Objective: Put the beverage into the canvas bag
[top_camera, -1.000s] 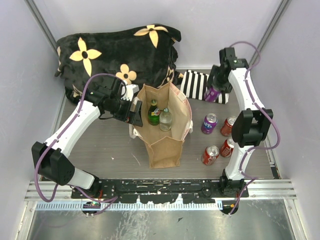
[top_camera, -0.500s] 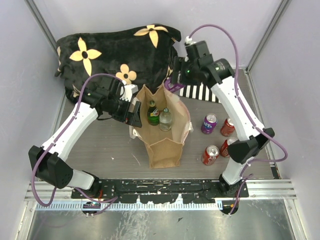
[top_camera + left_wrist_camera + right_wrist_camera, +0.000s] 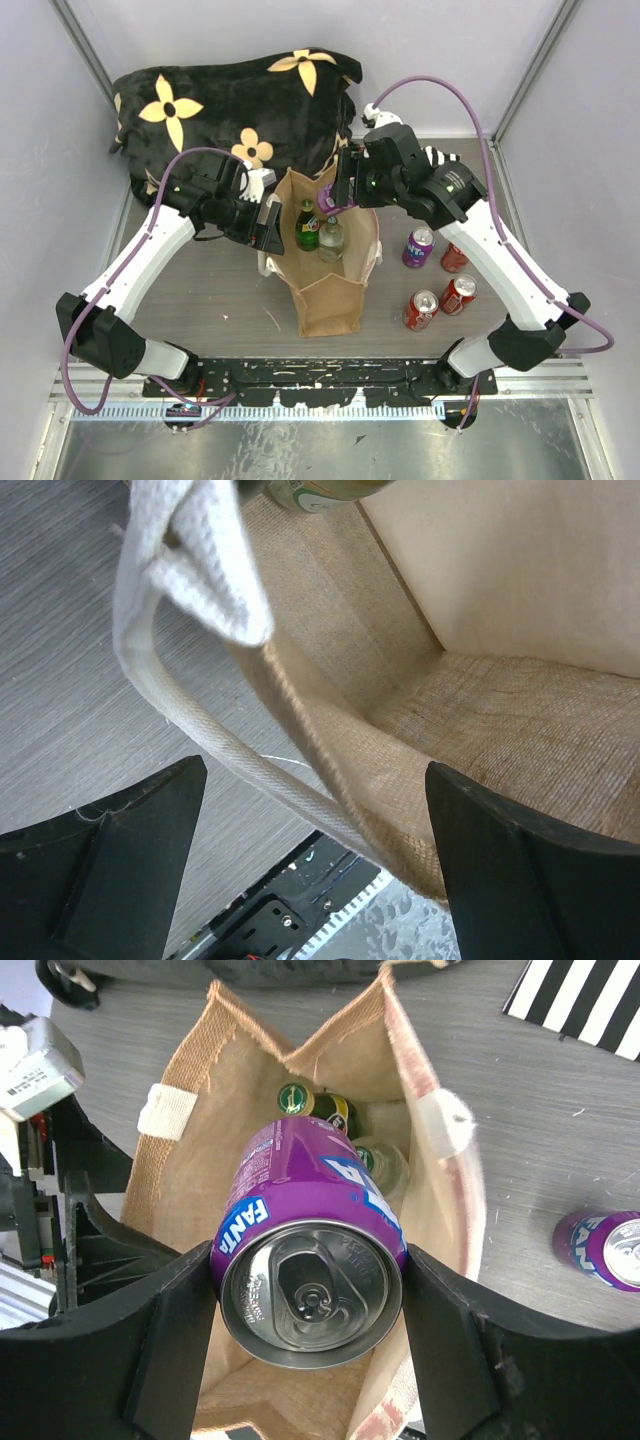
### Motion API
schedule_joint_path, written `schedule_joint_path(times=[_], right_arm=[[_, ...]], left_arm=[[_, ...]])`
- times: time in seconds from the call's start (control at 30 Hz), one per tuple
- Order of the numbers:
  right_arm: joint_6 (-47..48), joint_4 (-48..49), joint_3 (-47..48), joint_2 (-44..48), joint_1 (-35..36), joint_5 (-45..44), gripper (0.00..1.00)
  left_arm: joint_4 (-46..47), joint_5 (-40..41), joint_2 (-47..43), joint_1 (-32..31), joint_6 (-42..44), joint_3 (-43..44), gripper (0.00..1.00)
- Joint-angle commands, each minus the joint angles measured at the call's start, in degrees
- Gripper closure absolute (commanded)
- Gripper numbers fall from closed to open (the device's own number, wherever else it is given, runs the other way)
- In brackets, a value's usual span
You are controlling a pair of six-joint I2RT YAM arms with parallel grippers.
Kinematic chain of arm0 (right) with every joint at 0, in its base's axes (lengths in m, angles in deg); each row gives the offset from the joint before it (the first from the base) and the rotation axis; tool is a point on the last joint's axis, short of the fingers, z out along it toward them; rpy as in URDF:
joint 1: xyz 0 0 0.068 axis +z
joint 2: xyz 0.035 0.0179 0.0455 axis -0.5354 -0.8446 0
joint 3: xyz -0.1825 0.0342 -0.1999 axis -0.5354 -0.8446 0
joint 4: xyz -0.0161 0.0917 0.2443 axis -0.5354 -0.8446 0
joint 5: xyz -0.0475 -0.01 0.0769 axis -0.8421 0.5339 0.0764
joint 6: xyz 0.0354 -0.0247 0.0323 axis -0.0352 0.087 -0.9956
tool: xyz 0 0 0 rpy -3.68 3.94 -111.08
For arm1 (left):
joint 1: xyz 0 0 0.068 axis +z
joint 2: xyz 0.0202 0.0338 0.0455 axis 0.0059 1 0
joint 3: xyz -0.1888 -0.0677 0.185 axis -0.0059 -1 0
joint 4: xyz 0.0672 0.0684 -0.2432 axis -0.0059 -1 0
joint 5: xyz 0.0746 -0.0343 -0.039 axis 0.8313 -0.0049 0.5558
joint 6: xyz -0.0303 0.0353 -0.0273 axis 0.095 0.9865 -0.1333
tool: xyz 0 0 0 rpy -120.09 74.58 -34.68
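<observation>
Over the open mouth of the canvas bag [image 3: 330, 300], I have the right gripper [image 3: 310, 1295] clamped on the purple Fanta can [image 3: 300, 1210] — a finger pressed against each side. The can is tipped so that its base points down towards the bag's inside. The left gripper [image 3: 315, 865] straddles the bag's left rim and white strap [image 3: 205, 570], its fingers wide apart and pinching nothing that I can see. A green bottle [image 3: 307, 224] and a clear bottle [image 3: 331, 240] already stand inside. I judge this to be the carry-over step, nearly finished: the can hangs above the opening, not yet lowered. Next I need to bring it down into the free space beside the bottles — clear of the rim — and only then spread the fingers.
</observation>
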Motion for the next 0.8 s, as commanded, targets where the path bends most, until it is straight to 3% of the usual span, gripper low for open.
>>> schedule_joint_path(times=[0.0,0.2,0.77], right_arm=[[-1.4,10.1,2.5,3.9,0.0,-4.3,0.99],[0.2,6.1,6.8,-0.7,1.9,-2.6,0.99],[1.1,8.4,-1.7,-5.5,7.4,-5.0,0.99]], left_arm=[[0.2,-1.0,-1.6,-0.2,-0.2,1.1,0.02],[-0.1,0.3,-2.7,-0.2,-0.7,1.1,0.02],[1.1,1.6,-7.4,-0.1,-3.9,1.3,0.02]])
